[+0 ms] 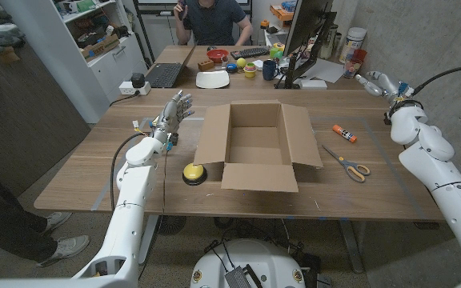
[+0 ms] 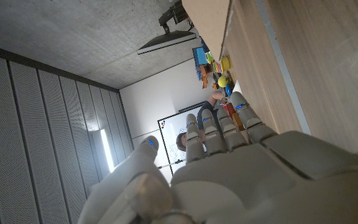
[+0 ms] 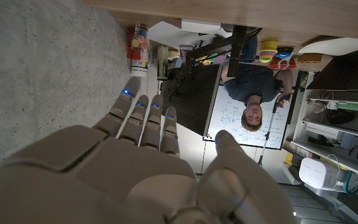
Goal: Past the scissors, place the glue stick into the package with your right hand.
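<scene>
White fingers of the left hand (image 1: pixel 176 107) and right hand (image 1: pixel 374 82) spread apart, holding nothing.

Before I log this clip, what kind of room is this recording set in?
Most likely an office or lab workspace. A person sits behind the wooden table at a desk with a laptop and a monitor, and a whiteboard with writing hangs on the wall.

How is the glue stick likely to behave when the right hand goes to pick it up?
The glue stick is a small cylinder lying on its side on the table, so a nudge could roll it. It looks light and rigid, and probably smooth enough to slip. The scissors lie apart from it, so they shouldn't interfere.
</scene>
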Controlling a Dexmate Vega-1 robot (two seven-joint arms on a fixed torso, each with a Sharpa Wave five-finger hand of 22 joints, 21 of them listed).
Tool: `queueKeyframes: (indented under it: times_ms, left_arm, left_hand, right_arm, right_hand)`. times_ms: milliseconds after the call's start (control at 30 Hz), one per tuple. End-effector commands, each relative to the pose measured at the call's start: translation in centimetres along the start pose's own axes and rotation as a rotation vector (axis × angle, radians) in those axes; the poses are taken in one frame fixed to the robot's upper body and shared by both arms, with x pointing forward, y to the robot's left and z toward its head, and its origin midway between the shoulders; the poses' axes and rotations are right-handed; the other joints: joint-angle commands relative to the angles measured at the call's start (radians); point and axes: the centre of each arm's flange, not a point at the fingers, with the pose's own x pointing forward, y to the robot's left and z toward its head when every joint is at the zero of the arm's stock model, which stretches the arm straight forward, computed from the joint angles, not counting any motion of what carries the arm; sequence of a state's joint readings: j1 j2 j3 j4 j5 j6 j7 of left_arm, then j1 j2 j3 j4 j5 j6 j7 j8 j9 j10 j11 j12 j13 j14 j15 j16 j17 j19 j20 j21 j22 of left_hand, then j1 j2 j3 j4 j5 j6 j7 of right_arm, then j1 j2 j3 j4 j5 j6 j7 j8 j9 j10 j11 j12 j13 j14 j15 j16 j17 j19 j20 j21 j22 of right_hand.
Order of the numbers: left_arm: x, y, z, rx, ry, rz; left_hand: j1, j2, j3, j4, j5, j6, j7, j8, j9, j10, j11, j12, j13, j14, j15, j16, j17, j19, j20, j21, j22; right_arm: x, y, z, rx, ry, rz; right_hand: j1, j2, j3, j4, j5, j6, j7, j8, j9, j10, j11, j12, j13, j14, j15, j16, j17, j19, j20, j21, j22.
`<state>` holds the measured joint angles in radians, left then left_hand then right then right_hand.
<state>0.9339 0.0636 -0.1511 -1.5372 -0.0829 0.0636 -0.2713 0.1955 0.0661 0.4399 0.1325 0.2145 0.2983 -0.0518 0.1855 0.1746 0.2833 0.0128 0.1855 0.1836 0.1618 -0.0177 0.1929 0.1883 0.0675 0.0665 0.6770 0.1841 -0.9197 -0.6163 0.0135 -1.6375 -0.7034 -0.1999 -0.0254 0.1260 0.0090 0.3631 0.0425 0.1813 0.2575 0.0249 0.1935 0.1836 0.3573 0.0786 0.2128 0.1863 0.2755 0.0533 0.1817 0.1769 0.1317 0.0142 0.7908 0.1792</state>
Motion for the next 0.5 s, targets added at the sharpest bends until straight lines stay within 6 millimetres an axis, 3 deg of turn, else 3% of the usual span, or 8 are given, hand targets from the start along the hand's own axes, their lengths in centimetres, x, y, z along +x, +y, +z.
queueKeyframes:
  times_ms: [33, 500]
  left_arm:
    - [-0.1, -0.4, -0.2, -0.001, 0.000, 0.003]
    - [-0.3, -0.2, -0.2, 0.005, 0.001, 0.016]
  left_hand:
    - [0.003, 0.002, 0.000, -0.003, 0.002, 0.002, 0.002, 0.005, 0.005, 0.004, 0.000, 0.005, 0.004, 0.002, 0.001, 0.008, 0.001, 0.005, -0.004, -0.003, 0.001]
    - [0.002, -0.001, -0.003, -0.003, 0.002, 0.002, 0.000, 0.005, 0.005, 0.003, 0.003, 0.004, 0.004, 0.001, 0.001, 0.008, 0.002, 0.005, -0.003, -0.005, 0.001]
  right_arm:
    - [0.5, 0.3, -0.3, -0.101, 0.040, 0.040]
    - [1.1, 1.4, -0.4, -0.156, 0.068, 0.145]
  right_hand:
    - [0.019, -0.015, 0.004, -0.018, 0.007, 0.002, -0.001, 0.001, 0.003, 0.004, -0.008, 0.004, 0.003, 0.012, -0.003, 0.006, -0.001, 0.015, 0.001, -0.001, 0.001]
    - [0.090, -0.043, 0.009, -0.076, 0.011, 0.012, -0.008, 0.006, 0.003, -0.002, -0.021, 0.002, 0.003, 0.027, -0.024, 0.008, -0.001, 0.051, -0.013, -0.002, 0.000]
